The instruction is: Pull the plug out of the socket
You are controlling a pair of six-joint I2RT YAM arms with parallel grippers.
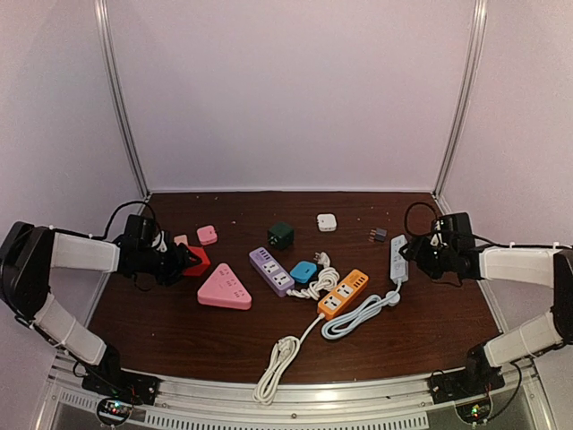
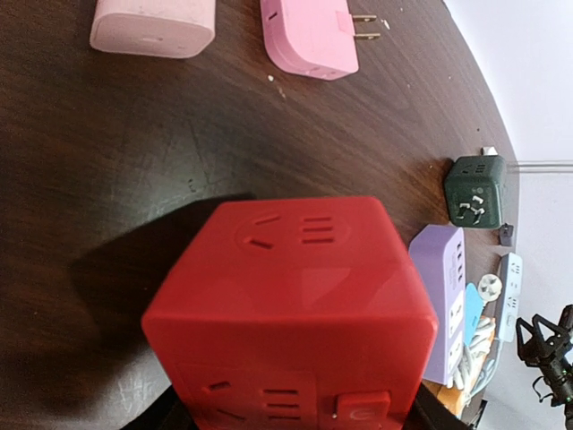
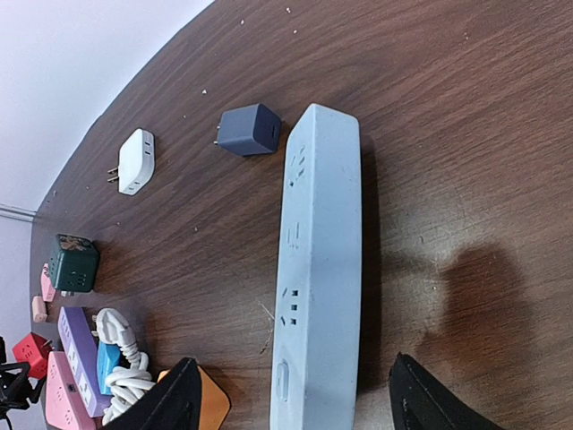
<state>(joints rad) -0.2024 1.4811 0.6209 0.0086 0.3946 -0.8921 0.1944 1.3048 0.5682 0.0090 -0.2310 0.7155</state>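
My left gripper (image 1: 182,261) is shut on a red cube socket (image 1: 198,260), which fills the left wrist view (image 2: 291,305); no plug shows in its visible faces. My right gripper (image 1: 414,254) is open, its jaws either side of a long light blue power strip (image 1: 398,258) on the table. In the right wrist view the strip (image 3: 318,260) lies between my fingertips (image 3: 183,385). A purple power strip (image 1: 271,270) has a blue adapter (image 1: 303,271) against it, and a white plug (image 1: 321,261) lies beyond the adapter; I cannot tell if the adapter is plugged in.
A pink triangular socket (image 1: 225,288), pink adapters (image 1: 207,235), a dark green cube (image 1: 280,236), a white adapter (image 1: 326,221), a grey-blue adapter (image 1: 380,235) and an orange strip (image 1: 343,293) lie about. White cables (image 1: 277,358) run toward the front edge.
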